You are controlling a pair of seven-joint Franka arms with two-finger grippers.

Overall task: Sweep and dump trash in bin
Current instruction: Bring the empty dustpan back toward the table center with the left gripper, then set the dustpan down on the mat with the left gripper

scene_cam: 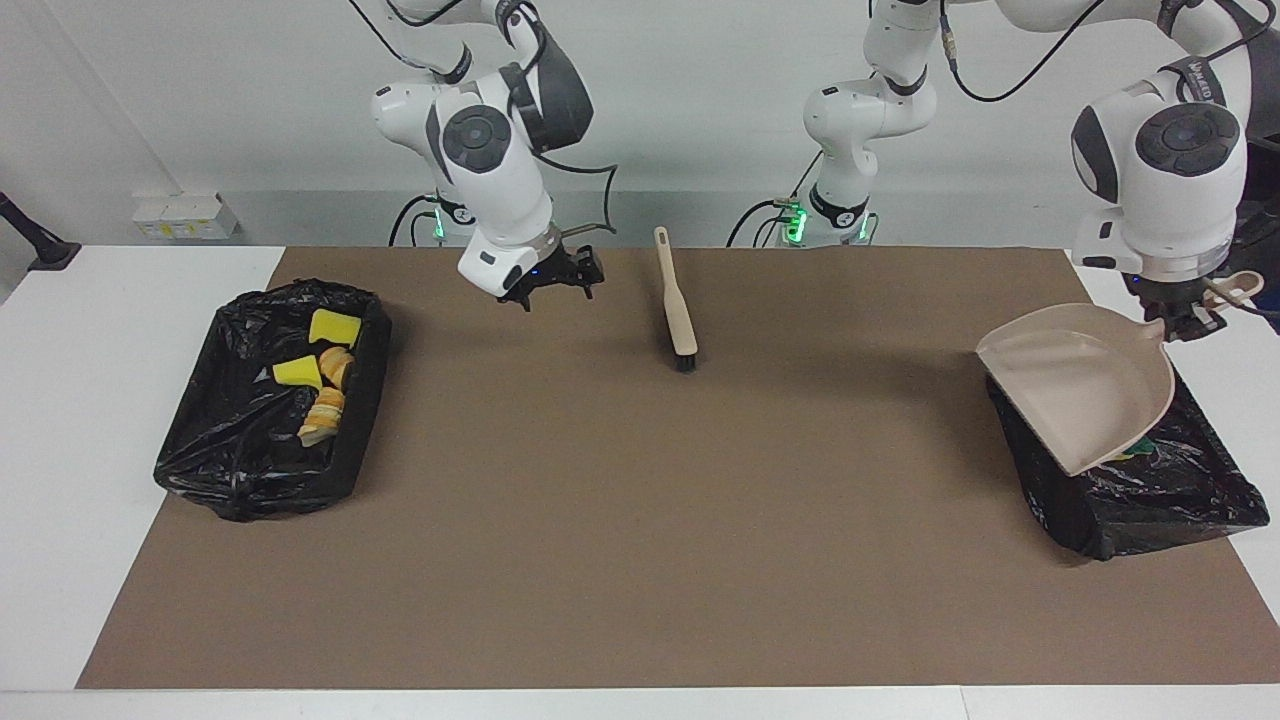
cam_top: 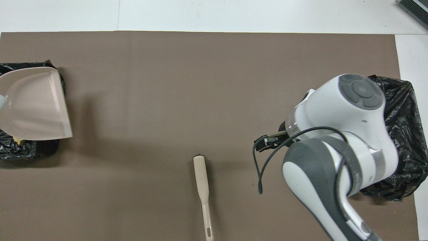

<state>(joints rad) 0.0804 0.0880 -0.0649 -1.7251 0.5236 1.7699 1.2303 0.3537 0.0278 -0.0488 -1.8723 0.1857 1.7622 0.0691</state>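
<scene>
At left of the facing frame, trash (scene_cam: pixel 320 375) lies in a black-lined bin (scene_cam: pixel 262 470), the right tool (scene_cam: pixel 556 284) open above the bench (scene_cam: pixel 640 520), while the left tool (scene_cam: pixel 1182 318) grips the dustpan (scene_cam: pixel 1085 385).

Table cover (scene_cam: pixel 620 520): matt brown paper-like sheet, smooth, laid over a white smooth tabletop (scene_cam: pixel 90 420). Bin liners (scene_cam: pixel 250 450) at 9 and 3 o'clock in the facing view: thin black plastic film, crinkled, glossy in the folds. Dustpan (scene_cam: pixel 1085 385): beige moulded plastic, smooth, faint sheen. Brush (scene_cam: pixel 678 310): same beige plastic handle, dark bristles. Sponge pieces (scene_cam: pixel 335 326): yellow, matt, porous-looking. Bread-like lumps (scene_cam: pixel 322 415): tan-orange, rough. Arm shells: glossy white plastic.
</scene>
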